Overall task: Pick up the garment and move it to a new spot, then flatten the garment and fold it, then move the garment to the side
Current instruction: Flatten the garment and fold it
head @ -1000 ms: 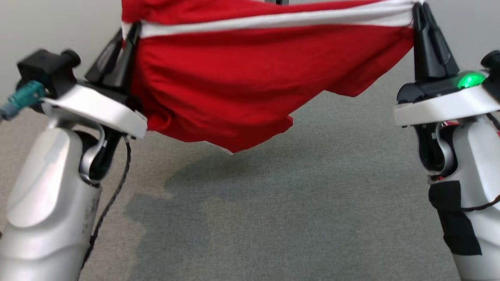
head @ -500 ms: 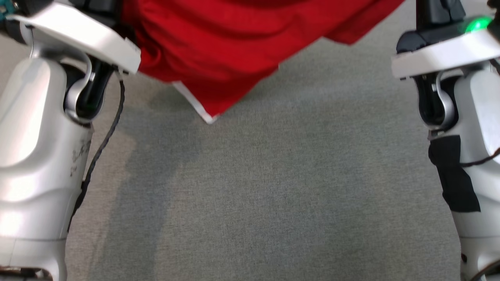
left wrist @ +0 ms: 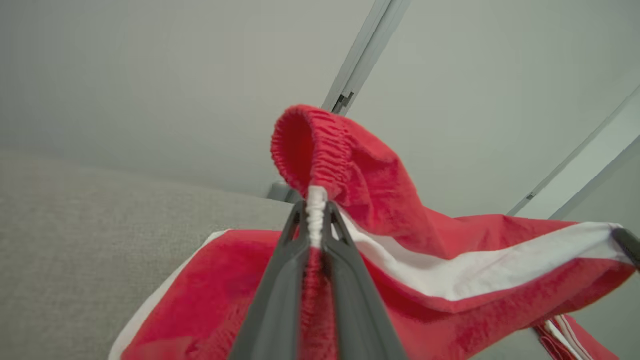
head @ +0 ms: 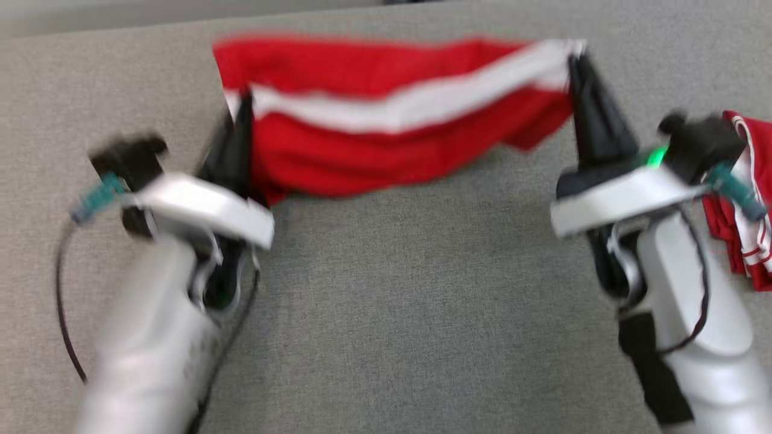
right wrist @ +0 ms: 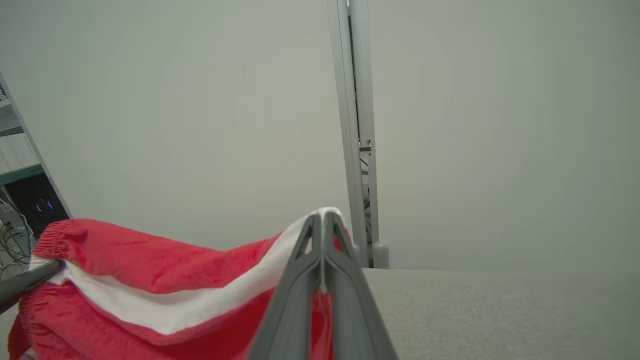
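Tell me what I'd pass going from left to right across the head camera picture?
left gripper → garment stretched between the two grippers → right gripper → other red clothes at the right edge

Left arm [head: 157, 313], right arm [head: 681, 283]: jaws clamped.

Head view smeared by motion — garment [head: 392, 114] edges soft; second red cloth [head: 751, 253] cut by right edge.
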### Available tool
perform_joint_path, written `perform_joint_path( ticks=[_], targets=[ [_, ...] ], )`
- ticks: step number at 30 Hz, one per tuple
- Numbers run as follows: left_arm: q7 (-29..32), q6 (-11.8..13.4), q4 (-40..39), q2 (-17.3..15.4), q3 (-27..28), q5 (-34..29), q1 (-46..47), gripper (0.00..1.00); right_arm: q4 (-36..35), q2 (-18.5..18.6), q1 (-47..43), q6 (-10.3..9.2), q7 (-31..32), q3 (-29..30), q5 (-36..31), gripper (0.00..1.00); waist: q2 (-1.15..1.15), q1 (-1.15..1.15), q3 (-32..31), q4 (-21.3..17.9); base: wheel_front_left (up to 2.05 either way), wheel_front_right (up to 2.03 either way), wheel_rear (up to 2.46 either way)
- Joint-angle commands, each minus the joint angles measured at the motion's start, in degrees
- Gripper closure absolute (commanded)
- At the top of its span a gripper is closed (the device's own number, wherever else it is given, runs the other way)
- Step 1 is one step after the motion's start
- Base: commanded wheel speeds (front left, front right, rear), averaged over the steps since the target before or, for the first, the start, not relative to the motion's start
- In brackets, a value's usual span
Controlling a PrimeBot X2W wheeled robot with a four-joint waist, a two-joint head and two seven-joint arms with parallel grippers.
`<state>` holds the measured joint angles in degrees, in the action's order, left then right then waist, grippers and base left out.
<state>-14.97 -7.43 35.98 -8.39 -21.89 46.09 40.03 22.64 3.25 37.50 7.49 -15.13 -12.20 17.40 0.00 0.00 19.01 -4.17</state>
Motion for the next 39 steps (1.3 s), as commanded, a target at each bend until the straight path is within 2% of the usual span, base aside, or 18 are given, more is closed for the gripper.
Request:
perform_joint_path(
  ticks=[1,9,15,17,18,19,20,21,31,39],
  targets=[
    [-0.2,-0.05,-0.09,-0.03,0.08,-0.34,-1.91,1.0,0.33,0.19,-2.22,0.0,0.03,-0.39,0.39,1.0,0.0,0.0,-1.1,0.39,0.0,0.0,0.0],
    [-0.16,-0.06,1.61,3.35,-0.85,2.14,-16.3,1.0,2.96,0.08,-14.1,0.0,0.03,-1.06,1.68,1.0,0.0,0.0,-5.35,1.02,0.0,0.0,0.0],
    [-0.16,-0.06,1.53,4.33,0.34,1.47,-21.92,1.0,4.52,-0.07,-19.46,0.0,0.03,-1.42,1.56,1.0,0.0,0.0,-8.56,1.17,0.0,0.0,0.0],
    [-0.16,-0.06,0.84,4.54,1.34,1.07,-23.82,0.81,5.04,-0.09,-21.32,0.0,0.03,-1.3,1.51,1.0,0.0,0.0,-9.74,1.29,0.0,0.0,0.0],
    [-0.17,-0.06,0.59,4.66,1.46,0.84,-24.72,0.66,5.35,-0.09,-22.25,0.0,0.03,-0.88,1.57,1.0,0.0,0.0,-10.33,1.4,0.0,0.0,0.0],
    [-0.17,-0.06,0.21,4.73,1.7,-0.01,-26.3,0.13,5.69,-0.11,-23.79,0.0,0.03,-0.33,1.65,1.0,0.0,0.0,-11.33,1.62,0.0,0.0,0.0],
    [-0.17,-0.06,0.21,4.73,1.7,-0.01,-26.3,0.13,5.69,-0.11,-23.79,0.0,0.03,-0.33,1.65,1.0,0.0,0.0,-11.33,1.62,0.0,0.0,0.0],
    [-0.17,-0.06,0.27,4.75,1.47,-0.41,-27.05,0.0,5.94,-0.16,-24.33,0.0,0.03,-0.32,1.41,1.0,0.0,0.0,-11.78,1.67,0.0,0.0,0.0],
    [-0.17,-0.06,-1.06,5.08,2.65,-3.91,-31.39,0.0,7.11,-0.16,-27.02,0.0,0.03,-0.39,3.09,1.0,0.0,0.0,-14.38,1.77,0.0,0.0,0.0],
    [-0.17,-0.06,-1.43,5.25,2.27,-6.18,-29.11,0.0,6.48,-0.16,-25.53,0.0,0.03,-0.4,3.1,1.0,0.0,0.0,-13.34,1.4,0.0,0.0,0.0]
  ],
)
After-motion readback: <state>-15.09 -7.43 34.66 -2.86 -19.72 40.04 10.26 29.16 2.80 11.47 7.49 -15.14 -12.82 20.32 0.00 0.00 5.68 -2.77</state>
